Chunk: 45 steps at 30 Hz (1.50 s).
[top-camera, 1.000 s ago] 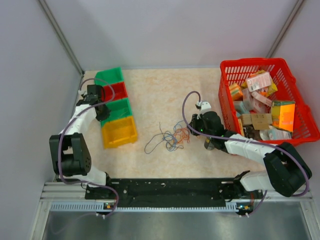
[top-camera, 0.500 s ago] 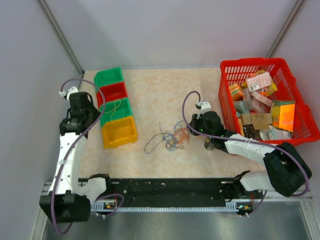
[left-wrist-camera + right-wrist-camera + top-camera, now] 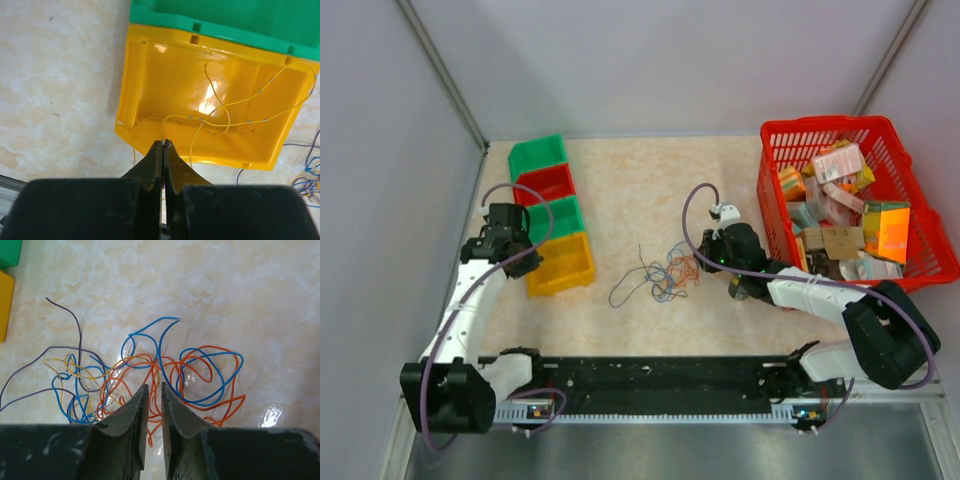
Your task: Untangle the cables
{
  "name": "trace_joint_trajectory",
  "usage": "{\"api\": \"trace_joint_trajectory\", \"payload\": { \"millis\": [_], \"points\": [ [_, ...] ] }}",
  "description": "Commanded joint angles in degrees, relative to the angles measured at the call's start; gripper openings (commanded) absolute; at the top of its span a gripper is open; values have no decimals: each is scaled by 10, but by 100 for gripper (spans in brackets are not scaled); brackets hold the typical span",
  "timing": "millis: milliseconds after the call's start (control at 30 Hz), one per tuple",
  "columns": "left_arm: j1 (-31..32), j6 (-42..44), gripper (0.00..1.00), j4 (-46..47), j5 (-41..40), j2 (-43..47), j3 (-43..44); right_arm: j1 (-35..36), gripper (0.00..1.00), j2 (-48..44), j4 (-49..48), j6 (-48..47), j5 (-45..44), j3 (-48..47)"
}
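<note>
Print on basket (image 3: 825,127) packets (image 3: 840,160) is illegible; left pincer (image 3: 163,145) pinches yellow cable (image 3: 260,91).

**Pale walls, marbled tabletop**

A beige marbled tabletop (image 3: 620,180) fills the middle of the frame, enclosed by plain grey-white walls (image 3: 660,60). Metal struts (image 3: 440,70) run diagonally in both upper corners. A black rail (image 3: 660,380) crosses the bottom. Light is soft and even.

Tangled cables (image 3: 150,370): thin blue, orange, purple and yellow strands are laid flat on the counter (image 3: 240,285). A separate yellow cable (image 3: 241,102) is looped inside the yellow bin (image 3: 145,75), with one end pinched by the left gripper (image 3: 163,144).
</note>
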<state>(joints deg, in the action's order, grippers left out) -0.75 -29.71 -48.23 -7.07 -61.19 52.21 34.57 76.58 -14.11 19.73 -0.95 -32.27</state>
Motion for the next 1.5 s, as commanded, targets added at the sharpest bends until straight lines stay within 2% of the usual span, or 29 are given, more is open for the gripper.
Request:
{"api": "trace_joint_trajectory", "payload": {
  "millis": [0, 67, 167, 233, 500, 633, 733, 767, 867, 967, 1033, 1067, 1167, 1267, 1333, 1400, 1467],
  "points": [
    [46, 32, 0, -3, -38, -44, 25, -5, 16, -3, -19, 5, -2, -17],
    [72, 37, 0, -14, -67, -80, 56, -5, 16, -3, -19, 5, -1, -18],
    [129, 51, 0, -15, -166, -135, 80, -5, 16, -6, -17, 4, -1, -18],
    [139, 46, 0, -16, -209, -171, 95, -5, 16, -9, -15, 3, -5, -17],
    [123, 60, 0, 12, -240, -273, 115, -5, 16, -13, -14, 2, -7, -17],
    [119, 67, 0, 20, -212, -288, 119, -5, 16, -13, -17, 1, -3, -17],
    [119, 48, 0, 15, -226, -285, 130, -5, 16, -13, -19, 3, 1, -17],
    [119, 44, 5, 15, -232, -279, 133, -5, 16, -12, -19, 3, 0, -17],
    [118, 29, 30, 6, -237, -254, 135, -5, 16, -10, -18, 3, -2, -17],
    [119, 21, 46, 5, -231, -203, 117, -5, 16, -8, -18, 3, -2, -17],
    [119, 21, 62, 2, -215, -165, 99, -5, 16, -6, -19, 3, 0, -17],
    [119, 20, 66, -3, -205, -147, 91, -5, 16, -5, -19, 4, 0, -18],
    [123, 20, 66, -20, -163, -94, 72, -5, 16, -2, -21, 6, 3, -18],
    [147, 41, 49, -21, -89, -53, 57, -5, 16, 1, -22, 8, 6, -19],
    [182, 32, 40, -34, -79, -36, 44, -5, 16, 2, -23, 8, 6, -19],
    [209, 5, 40, -56, -91, -24, 32, -5, 16, 3, -22, 8, 6, -19],
    [225, -12, 48, -61, -104, -11, 7, -4, 16, 3, -22, 8, 7, -20]
  ]
}}
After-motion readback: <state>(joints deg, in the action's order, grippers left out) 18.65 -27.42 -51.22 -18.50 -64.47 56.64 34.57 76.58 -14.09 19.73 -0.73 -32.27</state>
